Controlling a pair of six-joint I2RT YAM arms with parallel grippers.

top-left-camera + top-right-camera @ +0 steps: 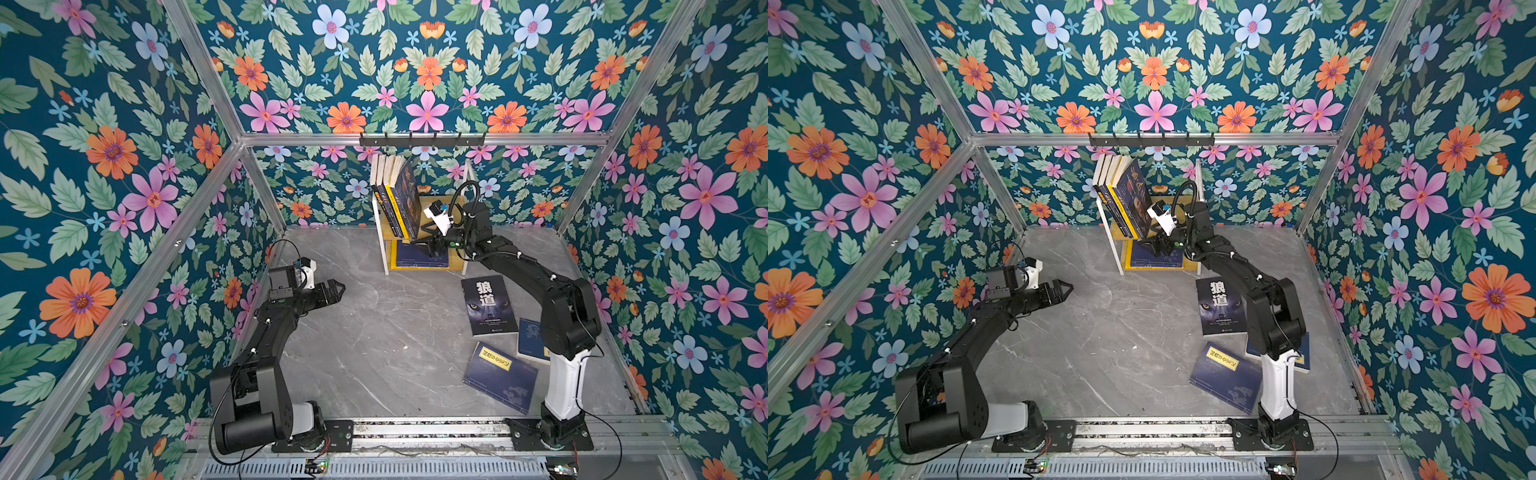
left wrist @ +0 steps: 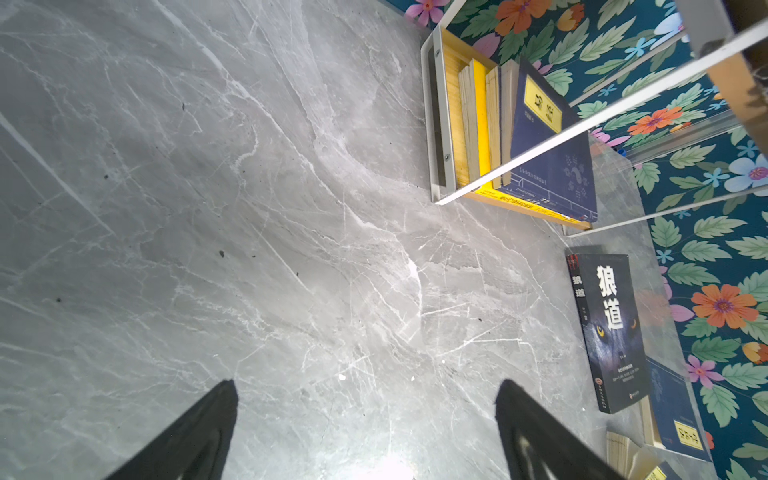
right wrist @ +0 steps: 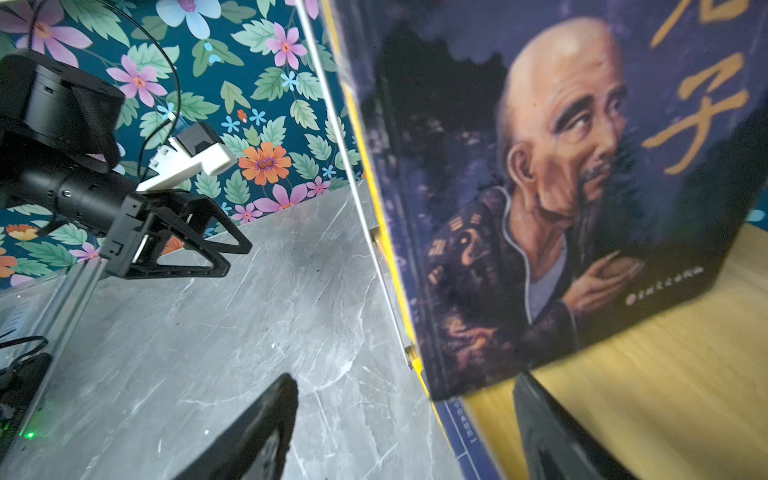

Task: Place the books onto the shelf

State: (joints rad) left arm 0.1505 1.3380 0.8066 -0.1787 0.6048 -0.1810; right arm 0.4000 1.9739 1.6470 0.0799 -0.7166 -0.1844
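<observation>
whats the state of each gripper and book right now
left gripper: open, empty, over the table
right gripper: open, by the old man book
old man book: standing on top tier of the shelf, leaning on the row
row of books: standing, tilted
lower-tier stack: lying flat
wolf book: flat on table
yellow-label book: flat on table
third navy book: flat, partly behind right arm

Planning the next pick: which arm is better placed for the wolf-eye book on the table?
Probably right: the wolf-eye book lies beside the right arm, while the open left gripper hangs across the table.
</observation>
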